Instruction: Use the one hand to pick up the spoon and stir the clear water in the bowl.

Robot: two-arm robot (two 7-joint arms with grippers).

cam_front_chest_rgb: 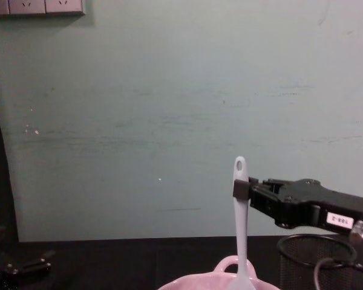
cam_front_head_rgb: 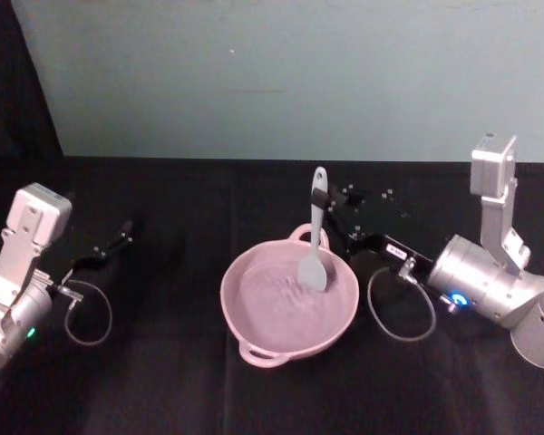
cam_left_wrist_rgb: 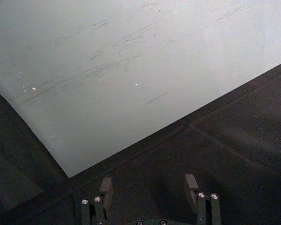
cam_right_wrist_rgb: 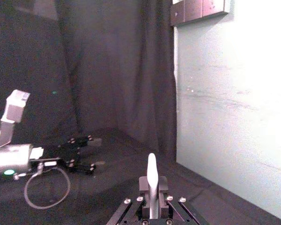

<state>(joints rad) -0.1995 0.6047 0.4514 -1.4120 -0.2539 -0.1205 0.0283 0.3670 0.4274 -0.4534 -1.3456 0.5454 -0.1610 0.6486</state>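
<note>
Entry: my black boxy right fingers (cam_front_head_rgb: 319,197) are clamping shut on the upper handle of the white plastic spoon (cam_front_head_rgb: 316,237) with the long slim handle, just below its oval hole. I am reaching in from the right, over the far rim of the pale pink round bowl (cam_front_head_rgb: 227,292), which is sitting in the middle of the black cloth-covered surface (cam_front_head_rgb: 163,381). The spoon is standing nearly upright, its scoop dipping into the clear water (cam_front_head_rgb: 276,304) on the bowl's far right side; the water is showing faint ripples. In the chest view the handle is rising beside the bowl's small arched loop, and a black wire-mesh cup (cam_front_chest_rgb: 302,260) is standing just right of the bowl. My black left fingers (cam_front_head_rgb: 118,237) are lying low at the left of the surface, well apart from the bowl, spread open and holding nothing
</note>
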